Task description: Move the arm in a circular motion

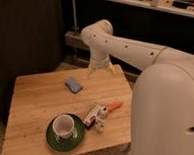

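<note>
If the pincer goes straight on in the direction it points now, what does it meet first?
The pincer hangs from the arm and points down over the far edge of the wooden table. It would probably meet the bare tabletop first, though depth is unclear. The blue object lies left of that line.

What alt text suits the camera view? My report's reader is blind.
A white robot arm reaches over a wooden table, its pincer above the far edge. On the table: a cup on a green saucer and a blue object.
</note>
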Motion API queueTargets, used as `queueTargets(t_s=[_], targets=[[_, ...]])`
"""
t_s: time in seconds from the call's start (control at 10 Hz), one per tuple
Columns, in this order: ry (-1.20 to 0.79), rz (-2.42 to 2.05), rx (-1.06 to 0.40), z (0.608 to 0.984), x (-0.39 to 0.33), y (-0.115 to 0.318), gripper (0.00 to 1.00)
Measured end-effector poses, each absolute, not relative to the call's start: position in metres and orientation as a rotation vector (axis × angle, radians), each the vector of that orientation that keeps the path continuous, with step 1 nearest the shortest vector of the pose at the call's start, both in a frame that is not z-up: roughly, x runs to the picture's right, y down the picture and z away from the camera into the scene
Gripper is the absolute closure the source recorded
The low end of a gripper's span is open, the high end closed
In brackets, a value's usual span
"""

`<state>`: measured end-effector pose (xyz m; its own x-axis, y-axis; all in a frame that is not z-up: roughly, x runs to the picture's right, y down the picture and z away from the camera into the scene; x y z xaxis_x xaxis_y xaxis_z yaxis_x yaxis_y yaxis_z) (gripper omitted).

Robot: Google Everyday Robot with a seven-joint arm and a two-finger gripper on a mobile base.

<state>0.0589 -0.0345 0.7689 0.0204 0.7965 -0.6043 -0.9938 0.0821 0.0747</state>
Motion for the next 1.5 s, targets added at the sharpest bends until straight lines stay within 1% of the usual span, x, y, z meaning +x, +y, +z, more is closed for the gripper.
queueTargets(t_s=[0.3,0.5,0.7,0.9,1.1,1.3,1.5], targets=[[0.624,1.568,-0.418,0.771,0.126,-0.016,0.20],[0.647,1.665,-0.420,0.755,0.174,0.018,0.20],[0.662,1.727,-0.424,0.729,0.194,0.061,0.20],[0.672,1.738,-0.436,0.704,0.187,0.100,0.20],[0.682,1.695,-0.466,0.676,0.156,0.138,0.20],[0.726,1.643,-0.485,0.655,0.116,0.159,0.20],[0.842,1.540,-0.500,0.625,0.063,0.179,0.20]])
